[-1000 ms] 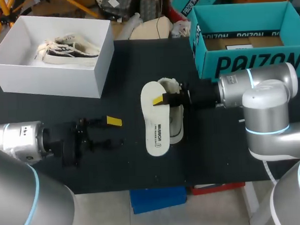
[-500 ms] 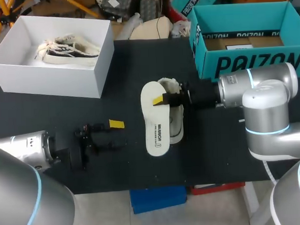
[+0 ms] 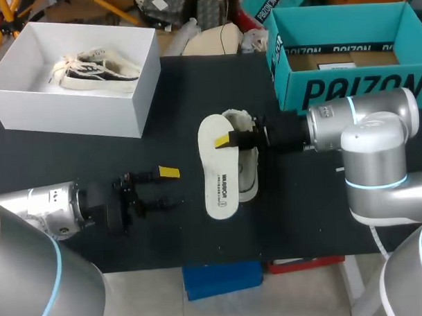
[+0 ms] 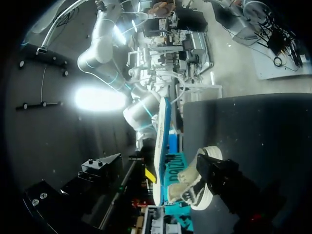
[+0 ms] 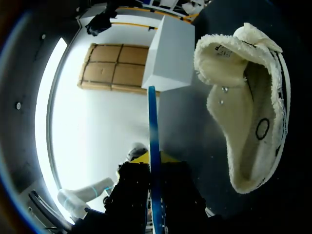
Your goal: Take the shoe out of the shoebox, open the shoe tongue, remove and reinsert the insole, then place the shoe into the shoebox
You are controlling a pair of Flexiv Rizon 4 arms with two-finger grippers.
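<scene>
A cream low-top shoe (image 3: 247, 160) stands upright in the middle of the black table. Its white insole (image 3: 217, 168) is held in the air above it, and my right gripper (image 3: 232, 139) is shut on the insole's upper part. Seen from the right wrist, the insole (image 5: 153, 161) runs edge-on between the black fingers (image 5: 130, 192), with the shoe's fleecy opening (image 5: 243, 107) beside it. My left gripper (image 3: 169, 187) is open, well above the table to the left of the insole. The left wrist view faces the insole (image 4: 162, 141) and shoe (image 4: 195, 187). A white shoebox (image 3: 29, 109) holds another shoe (image 3: 93, 68).
A teal cardboard box (image 3: 354, 83) stands at the back right, just behind my right arm. The white shoebox (image 5: 170, 56) fills the back left corner. Bare black tabletop (image 3: 181, 103) lies between the boxes and along the front edge.
My left arm has slid right across the table toward the insole, its open gripper turning slightly. The right gripper, insole and shoe have stayed put.
</scene>
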